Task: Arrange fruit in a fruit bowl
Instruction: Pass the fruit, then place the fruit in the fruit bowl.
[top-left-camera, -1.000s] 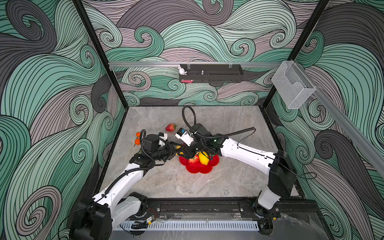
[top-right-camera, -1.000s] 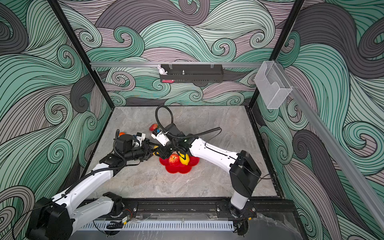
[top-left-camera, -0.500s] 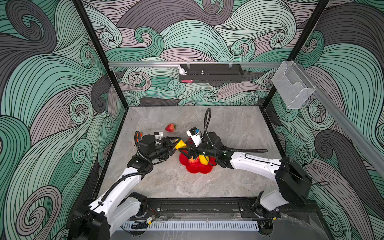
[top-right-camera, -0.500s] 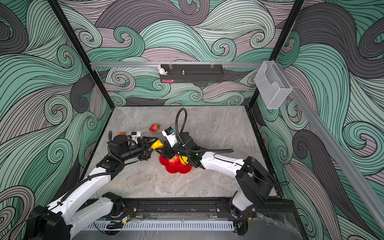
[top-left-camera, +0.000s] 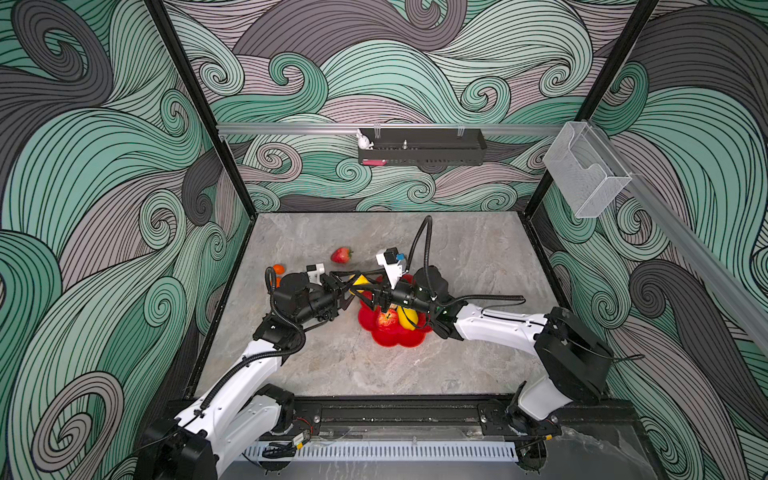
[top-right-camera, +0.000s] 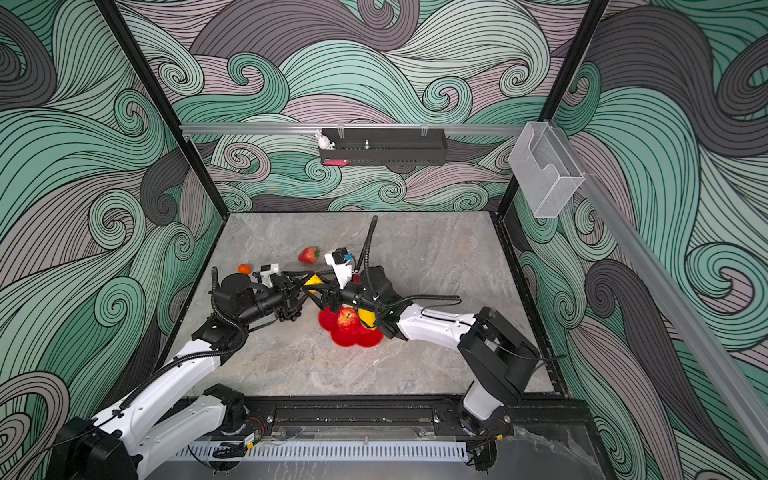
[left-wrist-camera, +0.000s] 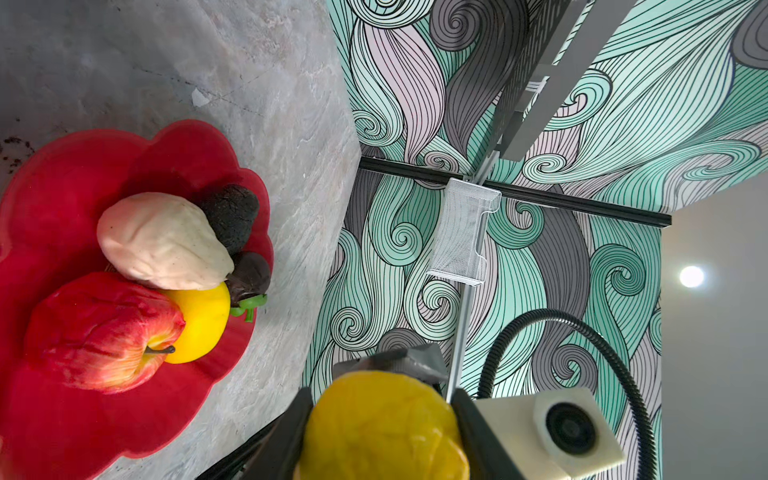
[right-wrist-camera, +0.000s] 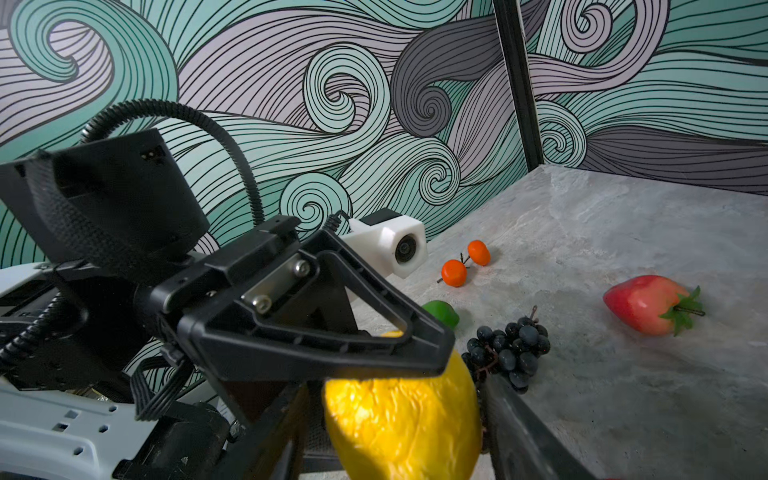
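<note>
Fruit bowl holds apple and beige piece. L gripper clamps lemon over bowl rim. R gripper straddles same lemon, grip unclear. Outside bowl, on table: strawberry, grape bunch, lime, 2 oranges.

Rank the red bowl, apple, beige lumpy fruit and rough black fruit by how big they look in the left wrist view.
1. red bowl
2. apple and beige lumpy fruit: about alike, so left unranked
3. rough black fruit
</note>
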